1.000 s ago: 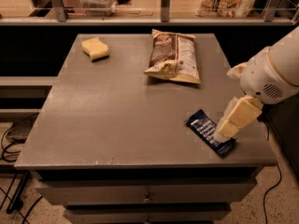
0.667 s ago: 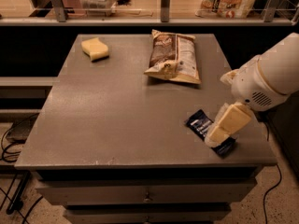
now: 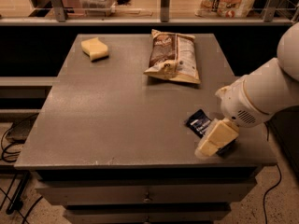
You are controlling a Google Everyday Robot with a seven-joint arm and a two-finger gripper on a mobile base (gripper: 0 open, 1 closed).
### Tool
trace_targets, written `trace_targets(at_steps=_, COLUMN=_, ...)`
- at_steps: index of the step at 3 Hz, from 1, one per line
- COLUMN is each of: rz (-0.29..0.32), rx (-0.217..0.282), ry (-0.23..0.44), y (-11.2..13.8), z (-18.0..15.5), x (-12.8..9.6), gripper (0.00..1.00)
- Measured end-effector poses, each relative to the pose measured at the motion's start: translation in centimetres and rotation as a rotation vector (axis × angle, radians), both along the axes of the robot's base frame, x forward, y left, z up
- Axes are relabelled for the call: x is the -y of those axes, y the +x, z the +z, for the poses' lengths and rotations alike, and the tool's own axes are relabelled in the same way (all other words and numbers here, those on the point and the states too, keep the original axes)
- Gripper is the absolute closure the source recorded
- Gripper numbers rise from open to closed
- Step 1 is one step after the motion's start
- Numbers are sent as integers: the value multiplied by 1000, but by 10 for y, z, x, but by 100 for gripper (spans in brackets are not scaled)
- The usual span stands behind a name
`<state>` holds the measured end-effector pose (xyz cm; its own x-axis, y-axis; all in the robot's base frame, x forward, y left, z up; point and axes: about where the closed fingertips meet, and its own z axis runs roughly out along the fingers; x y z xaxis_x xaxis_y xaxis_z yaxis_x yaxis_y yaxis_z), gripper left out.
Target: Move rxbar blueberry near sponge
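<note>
— rxbar blueberry (image 3: 200,122); where does it lie?
— Near the front right corner of the surface (image 3: 117,120); only its left end and a bit of its right end show, dark with pale lettering too small to read; the rest is hidden under the end effector (image 3: 208,148).
— And the end effector; open, or clamped on the bar?
— I cannot tell; it sits low over the bar's right part, seen from one side as a single cream block; whether it touches the wrapper is hidden too.
— The sponge (image 3: 95,48)?
— At the far left corner, well apart from the bar, with the chip bag (image 3: 173,57) lying between them toward the far edge.
— The arm (image 3: 266,92)?
— White, coming in from the right; cut off by the frame's edge, so its base is out of sight.
</note>
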<state>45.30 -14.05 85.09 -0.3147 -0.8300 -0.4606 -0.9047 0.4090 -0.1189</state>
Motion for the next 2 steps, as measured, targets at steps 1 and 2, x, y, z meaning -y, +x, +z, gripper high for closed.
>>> trace_targets(at_steps=1, rz=-41, rx=-45, ry=7, y=-1, z=-20, x=3, gripper=0)
trace_targets(at_steps=2, rz=-75, rx=-84, ry=20, y=0, z=-33, x=7, gripper=17)
